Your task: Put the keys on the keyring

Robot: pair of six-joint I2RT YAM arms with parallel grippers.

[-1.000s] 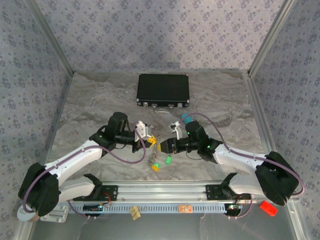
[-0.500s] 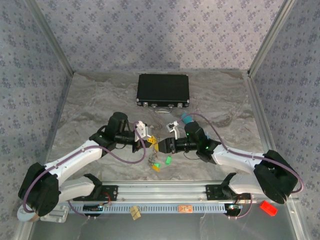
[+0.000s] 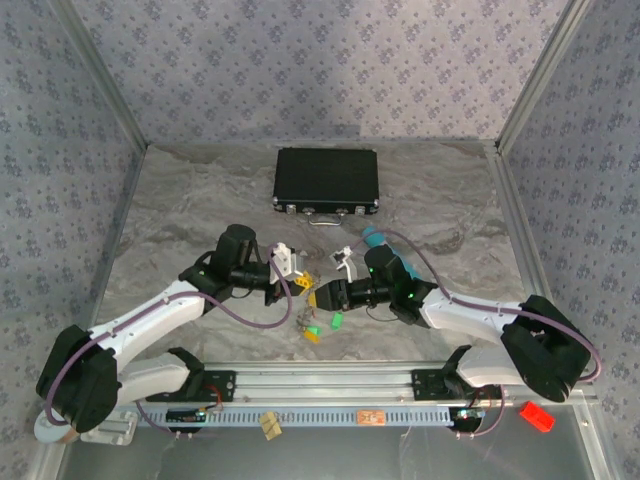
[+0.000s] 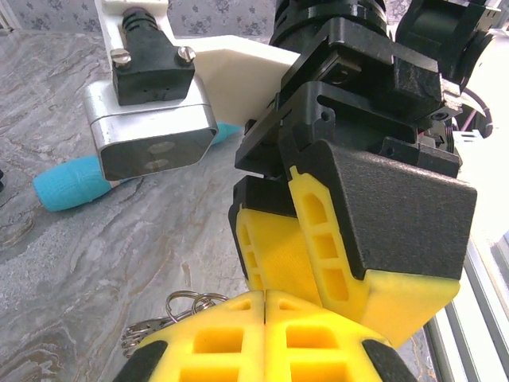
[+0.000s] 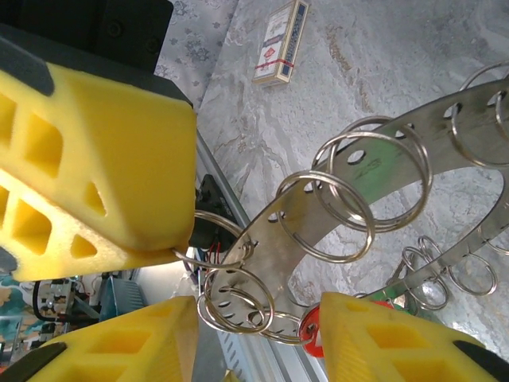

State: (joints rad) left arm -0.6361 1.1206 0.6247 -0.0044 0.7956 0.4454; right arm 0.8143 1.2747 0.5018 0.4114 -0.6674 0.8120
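left gripper and right gripper nose to nose mid-table, hardly any gap between them, keyring band crossing the space between the right's spread fingers, keys just nearside, teal cylinder close behind the right wrist, black case well back, bare table open on both flanks

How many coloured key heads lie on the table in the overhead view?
3: a green key head on the right, a second green key head left of it, and a yellow key head right beside that one. Others may be hidden.
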